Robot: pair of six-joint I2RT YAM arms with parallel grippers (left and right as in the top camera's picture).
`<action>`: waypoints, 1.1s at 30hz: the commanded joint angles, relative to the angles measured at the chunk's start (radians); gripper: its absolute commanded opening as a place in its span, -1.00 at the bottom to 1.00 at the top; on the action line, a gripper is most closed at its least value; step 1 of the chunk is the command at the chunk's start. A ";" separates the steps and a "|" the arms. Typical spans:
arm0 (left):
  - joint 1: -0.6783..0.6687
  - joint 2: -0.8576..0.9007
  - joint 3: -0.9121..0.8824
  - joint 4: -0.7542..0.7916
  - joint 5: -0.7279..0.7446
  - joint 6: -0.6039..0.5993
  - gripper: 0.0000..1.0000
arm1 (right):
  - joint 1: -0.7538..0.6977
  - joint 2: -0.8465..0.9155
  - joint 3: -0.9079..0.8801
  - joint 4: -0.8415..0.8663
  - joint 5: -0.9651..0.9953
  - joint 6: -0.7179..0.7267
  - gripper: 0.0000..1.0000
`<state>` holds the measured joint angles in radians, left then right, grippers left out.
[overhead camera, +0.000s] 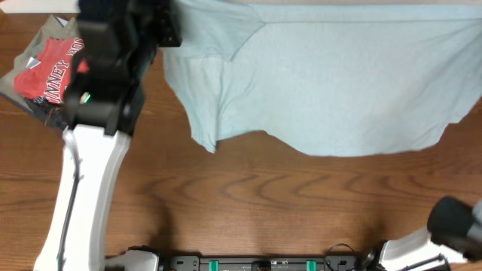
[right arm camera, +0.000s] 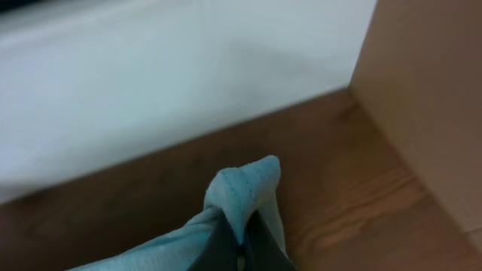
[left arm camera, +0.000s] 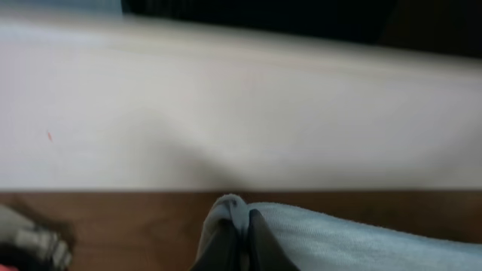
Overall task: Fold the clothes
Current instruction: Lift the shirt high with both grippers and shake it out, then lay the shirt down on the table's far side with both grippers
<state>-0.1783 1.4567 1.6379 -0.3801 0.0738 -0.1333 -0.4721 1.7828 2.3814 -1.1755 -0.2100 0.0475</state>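
Note:
The pale blue-grey garment (overhead camera: 324, 83) hangs stretched between my grippers above the far half of the wooden table, its near edge wavy. My left gripper (overhead camera: 162, 26) is at the garment's far left corner. In the left wrist view the left gripper (left arm camera: 245, 229) is shut on a bunched edge of the garment (left arm camera: 361, 241). In the right wrist view my right gripper (right arm camera: 241, 237) is shut on a stitched corner of the garment (right arm camera: 245, 184), well above the table. The right fingertips do not show in the overhead view.
A red T-shirt with white lettering (overhead camera: 49, 71) lies on dark and khaki garments (overhead camera: 53, 30) at the far left, under the left arm. A white wall (left arm camera: 241, 113) runs along the table's far edge. A tan panel (right arm camera: 429, 98) stands at the right.

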 commanded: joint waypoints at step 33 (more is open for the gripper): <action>0.075 0.314 0.362 -0.209 -0.076 0.014 -0.88 | 0.031 0.234 0.014 0.224 0.319 0.093 -0.98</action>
<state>-0.1116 1.7454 2.0048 -0.4507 -0.0586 -0.0509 -0.4248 1.9503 2.4214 -0.8825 -0.0555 0.1947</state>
